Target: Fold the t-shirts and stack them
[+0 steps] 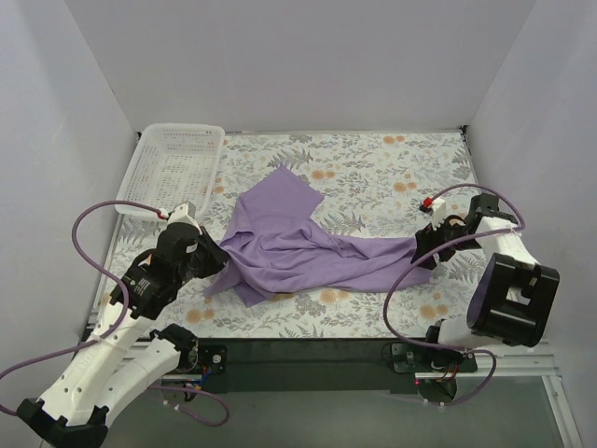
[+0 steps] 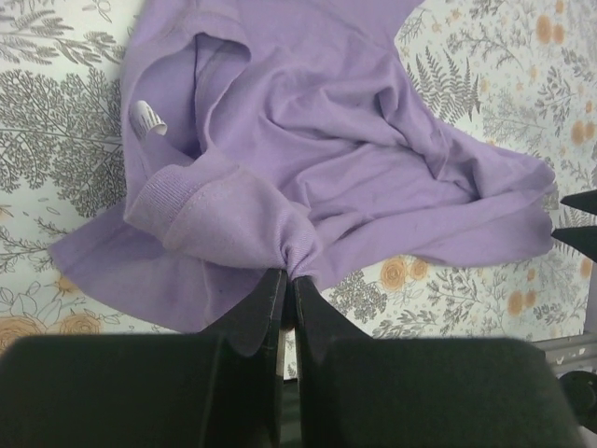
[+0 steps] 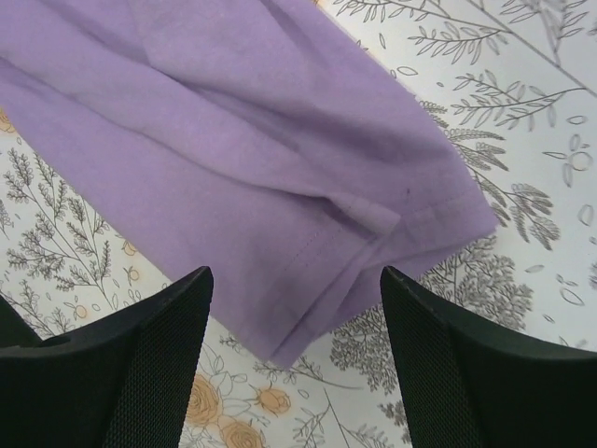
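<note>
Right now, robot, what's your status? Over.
Left jaws shut on shirt near collar. Right jaws open over its hem. Shirt crumpled, not folded. Basket far left corner, nothing blocking.

The t-shirt (image 1: pixel 289 247) is soft, matt lavender cloth, ribbed at the collar. The basket (image 1: pixel 177 163) at the table's (image 1: pixel 373 177) far left corner is white plastic lattice.

Your left gripper (image 2: pixel 287 273) pinches the shirt (image 2: pixel 354 159), jaws tight; your right gripper (image 3: pixel 295 273) hangs with jaws wide apart.
</note>
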Controlling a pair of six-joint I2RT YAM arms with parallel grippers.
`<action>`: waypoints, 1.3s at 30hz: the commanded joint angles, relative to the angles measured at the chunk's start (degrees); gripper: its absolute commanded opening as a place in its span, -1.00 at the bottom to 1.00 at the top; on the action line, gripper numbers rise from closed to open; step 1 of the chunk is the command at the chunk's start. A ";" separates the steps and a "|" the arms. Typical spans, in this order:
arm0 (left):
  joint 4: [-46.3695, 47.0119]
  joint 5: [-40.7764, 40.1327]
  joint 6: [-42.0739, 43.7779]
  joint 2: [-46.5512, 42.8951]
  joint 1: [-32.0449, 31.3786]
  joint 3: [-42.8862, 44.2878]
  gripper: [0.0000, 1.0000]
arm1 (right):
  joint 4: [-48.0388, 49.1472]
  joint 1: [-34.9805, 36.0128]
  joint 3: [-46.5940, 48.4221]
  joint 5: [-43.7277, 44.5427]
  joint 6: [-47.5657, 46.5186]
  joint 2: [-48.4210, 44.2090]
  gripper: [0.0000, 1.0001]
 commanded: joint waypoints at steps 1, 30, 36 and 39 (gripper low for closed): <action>1.29 3.50 -1.16 -0.62 0.36 -0.88 -1.00 | -1.58 0.34 3.41 -5.30 -1.41 5.54 0.57; -0.20 -1.06 1.47 -1.06 0.36 11.94 -1.00 | -9.65 3.94 5.94 -3.46 -3.26 -11.82 -0.97; 11.74 -0.63 11.83 2.10 0.36 38.20 -1.00 | -13.36 3.85 54.77 7.86 10.68 -20.83 -0.97; 19.82 1.21 15.53 5.70 0.27 51.48 -1.00 | -11.26 3.94 82.65 16.63 18.33 -14.33 -0.97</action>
